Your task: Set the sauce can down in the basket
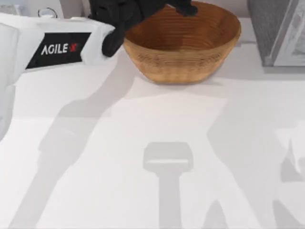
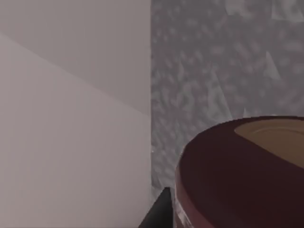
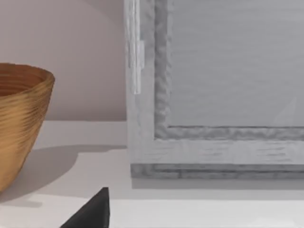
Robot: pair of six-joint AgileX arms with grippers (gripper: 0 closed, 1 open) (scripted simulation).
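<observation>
From above, the basket point(image 1: 183, 47) sits on the white table point(image 1: 143, 143) at about twelve o'clock, its golden woven wall facing the camera and its ribbed inside open to view. My left arm point(image 1: 52, 45), white with a black AGILEX plate, reaches in from nine o'clock toward the basket's rim at ten o'clock, and the dark mass of the left gripper point(image 1: 183, 7) hangs over the basket's far rim near twelve o'clock. Whether it is spread or pinching I cannot tell from above, since the black parts run together there. In the left wrist view the sauce can point(image 2: 240, 175) looms very close, maroon-brown wall and tan top tilted across the corner, with a dark finger point(image 2: 159, 211) just beside it; it is probably held in the left gripper, though no contact is plainly seen. A grey speckled cabinet point(image 1: 279, 31) stands at two o'clock, near the basket's right side but apart from it. In the right wrist view the basket's wall and this cabinet's framed front stand side by side, with one dark fingertip point(image 3: 92, 213) of the right gripper low in front.
</observation>
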